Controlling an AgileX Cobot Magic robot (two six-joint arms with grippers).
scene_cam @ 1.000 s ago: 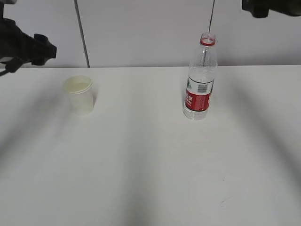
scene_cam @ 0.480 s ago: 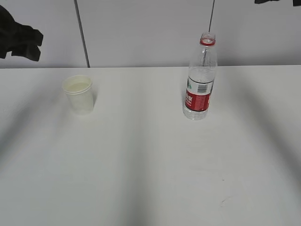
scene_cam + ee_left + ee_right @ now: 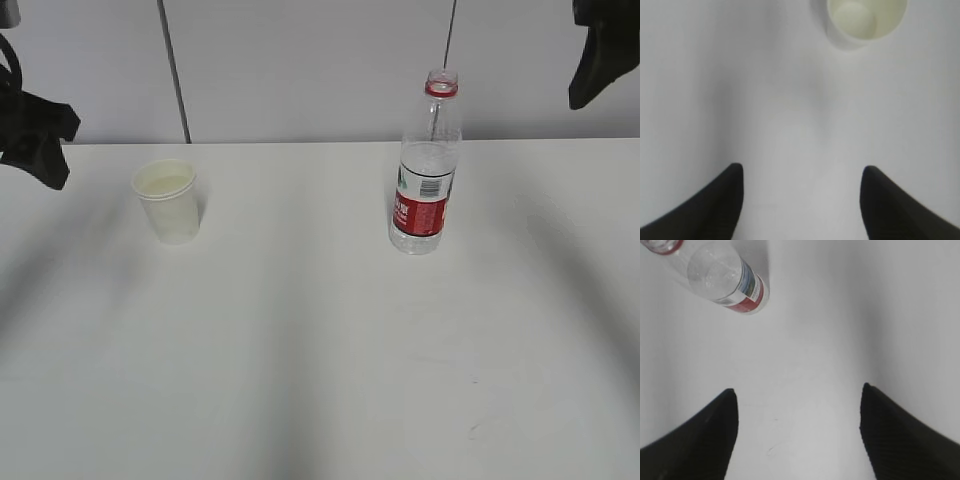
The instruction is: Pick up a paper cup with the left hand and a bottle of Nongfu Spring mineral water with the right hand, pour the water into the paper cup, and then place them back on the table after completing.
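Note:
A pale paper cup [image 3: 167, 200] stands upright on the white table [image 3: 300, 350] at the left. To the right stands the Nongfu Spring bottle [image 3: 427, 170], clear with a red label and no cap, partly filled with water [image 3: 428, 160]. The left hand's gripper [image 3: 38, 150] hangs at the left edge, apart from the cup. The right hand's gripper [image 3: 600, 65] hangs at the top right, well away from the bottle. In the left wrist view the gripper [image 3: 801, 171] is open and empty, the cup [image 3: 865, 19] far ahead. In the right wrist view the gripper [image 3: 797, 392] is open, the bottle [image 3: 729, 284] ahead to the left.
A grey wall [image 3: 300, 70] with two dark vertical seams stands behind the table's back edge. Soft arm shadows fall across the tabletop.
The left arm has dropped lower at the left edge. The right arm, almost out of frame before, has come down into view at the top right. Cup and bottle have not moved.

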